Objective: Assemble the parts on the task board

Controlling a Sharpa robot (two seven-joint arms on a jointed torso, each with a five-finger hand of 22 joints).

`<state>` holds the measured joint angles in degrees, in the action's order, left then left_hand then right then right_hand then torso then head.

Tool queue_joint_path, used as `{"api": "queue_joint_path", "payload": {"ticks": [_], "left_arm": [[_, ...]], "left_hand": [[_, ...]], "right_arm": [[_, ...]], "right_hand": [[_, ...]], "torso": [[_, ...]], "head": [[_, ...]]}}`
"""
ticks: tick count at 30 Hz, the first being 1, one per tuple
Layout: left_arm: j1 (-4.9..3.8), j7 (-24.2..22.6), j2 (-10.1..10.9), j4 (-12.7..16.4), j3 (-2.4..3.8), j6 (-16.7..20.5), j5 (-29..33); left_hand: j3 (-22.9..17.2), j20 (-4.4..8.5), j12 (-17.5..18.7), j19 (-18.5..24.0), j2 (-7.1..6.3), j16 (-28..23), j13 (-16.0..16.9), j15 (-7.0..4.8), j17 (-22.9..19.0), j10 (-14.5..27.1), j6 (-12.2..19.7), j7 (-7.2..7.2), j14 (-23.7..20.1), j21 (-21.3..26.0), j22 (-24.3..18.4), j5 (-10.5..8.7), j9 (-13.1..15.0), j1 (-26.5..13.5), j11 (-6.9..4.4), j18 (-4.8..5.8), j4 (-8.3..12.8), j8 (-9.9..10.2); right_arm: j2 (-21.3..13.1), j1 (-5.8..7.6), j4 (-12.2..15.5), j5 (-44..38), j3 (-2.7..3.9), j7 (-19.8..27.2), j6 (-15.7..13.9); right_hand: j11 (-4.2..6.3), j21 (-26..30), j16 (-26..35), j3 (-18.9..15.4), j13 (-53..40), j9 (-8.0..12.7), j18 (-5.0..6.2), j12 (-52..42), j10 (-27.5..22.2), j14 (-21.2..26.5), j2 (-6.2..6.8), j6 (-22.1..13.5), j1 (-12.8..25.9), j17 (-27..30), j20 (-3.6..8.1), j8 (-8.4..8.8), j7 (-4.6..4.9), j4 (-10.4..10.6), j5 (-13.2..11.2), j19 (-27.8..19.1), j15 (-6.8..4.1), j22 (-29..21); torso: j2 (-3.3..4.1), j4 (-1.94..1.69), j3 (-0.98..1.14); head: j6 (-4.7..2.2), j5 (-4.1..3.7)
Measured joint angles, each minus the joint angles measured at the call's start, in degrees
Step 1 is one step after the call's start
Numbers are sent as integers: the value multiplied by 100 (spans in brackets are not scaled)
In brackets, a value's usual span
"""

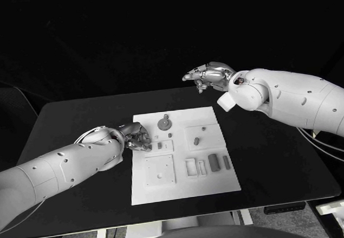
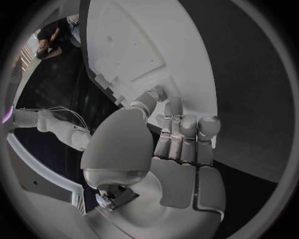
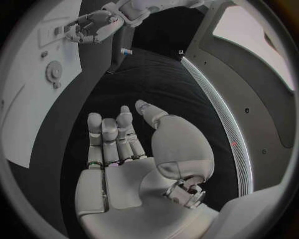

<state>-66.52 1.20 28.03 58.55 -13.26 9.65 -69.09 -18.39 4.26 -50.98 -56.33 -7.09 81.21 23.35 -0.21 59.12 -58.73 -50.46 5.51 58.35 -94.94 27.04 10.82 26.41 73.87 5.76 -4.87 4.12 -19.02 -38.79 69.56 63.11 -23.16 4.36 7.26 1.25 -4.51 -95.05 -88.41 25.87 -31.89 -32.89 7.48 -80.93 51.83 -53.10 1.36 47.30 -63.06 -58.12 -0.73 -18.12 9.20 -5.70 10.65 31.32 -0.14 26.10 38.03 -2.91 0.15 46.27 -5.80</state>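
White task board [image 1: 184, 178] on my black surface [image 1: 78, 119] — left robot hand [image 1: 135, 137] curled at its edge, grasp unclear; right robot hand [image 1: 208, 76] hovers part open, empty. A nudge could shift parts.

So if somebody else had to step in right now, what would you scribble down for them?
Left hand: at the left edge of the white board, fingers curled over it; I cannot tell if it holds a piece.
Right hand: raised beyond the board's far end, fingers part open, nothing in it.
Things: a round toothed piece lies near the board's far end, a small peg in the middle, dark bars toward the right edge.
Done: nothing plainly fitted yet.
Left: the pieces lying loose need fitting into place.
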Motion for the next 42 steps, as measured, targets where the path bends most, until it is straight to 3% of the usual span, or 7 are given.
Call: {"api": "queue_joint_path", "payload": {"ticks": [10,22,25,29,34,37,42], "left_arm": [[6,-297,86,85,-2,112,256],[6,-824,292,300,63,409,607],[4,-889,327,340,162,454,702],[-11,-921,324,339,268,459,818],[-81,-940,159,147,297,434,750],[-130,-951,-3,-32,303,404,603],[-180,-962,-261,-311,314,330,345]], "left_hand": [[280,-8,0,12,-184,0,0,5,-32,144,102,57,-48,0,-1,0,-17,-184,68,1,102,52],[340,4,0,45,-188,-53,-1,2,-65,195,105,61,-104,0,-9,0,-16,-188,79,1,151,61],[340,14,3,76,-120,-117,-10,14,-104,286,30,136,-152,0,-32,0,-1,-203,89,4,150,25],[159,15,141,95,194,-211,-88,32,-197,430,-104,270,-176,0,-71,0,33,-276,91,9,-30,-28],[-130,14,179,92,365,-211,-128,41,-233,445,-174,237,-120,0,-79,0,45,-68,104,10,27,-28],[-410,15,138,-32,378,-194,-124,8,-237,374,-205,206,-7,0,-77,0,57,141,101,9,94,-51],[-776,53,-564,-389,328,265,214,-169,-59,-422,-227,184,491,0,63,0,73,172,-137,-6,111,-52]], "right_arm": [[-7,-4,-36,0,0,-2,2],[-19,-8,-144,-100,0,1,-11],[-24,-8,-163,-157,0,5,-19],[-34,-8,-172,-226,0,7,-34],[-29,-10,-160,-276,0,8,-45],[-15,-14,-160,-293,-1,9,-49],[1,-17,-171,-315,-1,9,-55]], "right_hand": [[0,0,0,0,0,0,0,0,0,0,0,0,0,1,0,0,0,0,0,0,0,0],[0,0,0,0,1,0,0,0,0,0,0,1,0,1,0,0,-1,0,0,0,0,0],[0,0,0,0,1,0,0,0,0,0,0,1,0,1,0,0,-1,0,0,0,0,0],[0,0,0,0,1,0,0,0,0,0,0,1,0,1,0,0,-1,0,0,0,0,0],[0,0,0,0,1,0,0,0,0,0,0,1,0,-4,0,0,-1,0,0,0,0,0],[0,0,0,0,1,0,0,0,0,0,0,1,0,-3,0,0,-1,0,0,0,0,0],[0,0,0,0,1,0,0,0,0,0,0,2,0,-3,0,0,-2,0,0,0,0,0]], "torso": [[-2,2,2],[-4,0,2],[-5,-3,2],[-5,-7,2],[-4,-4,2],[-1,0,2],[4,10,5]], "head": [[-24,1],[-91,5],[-112,2],[-140,-2],[-164,-3],[-179,-15],[-200,-27]]}}
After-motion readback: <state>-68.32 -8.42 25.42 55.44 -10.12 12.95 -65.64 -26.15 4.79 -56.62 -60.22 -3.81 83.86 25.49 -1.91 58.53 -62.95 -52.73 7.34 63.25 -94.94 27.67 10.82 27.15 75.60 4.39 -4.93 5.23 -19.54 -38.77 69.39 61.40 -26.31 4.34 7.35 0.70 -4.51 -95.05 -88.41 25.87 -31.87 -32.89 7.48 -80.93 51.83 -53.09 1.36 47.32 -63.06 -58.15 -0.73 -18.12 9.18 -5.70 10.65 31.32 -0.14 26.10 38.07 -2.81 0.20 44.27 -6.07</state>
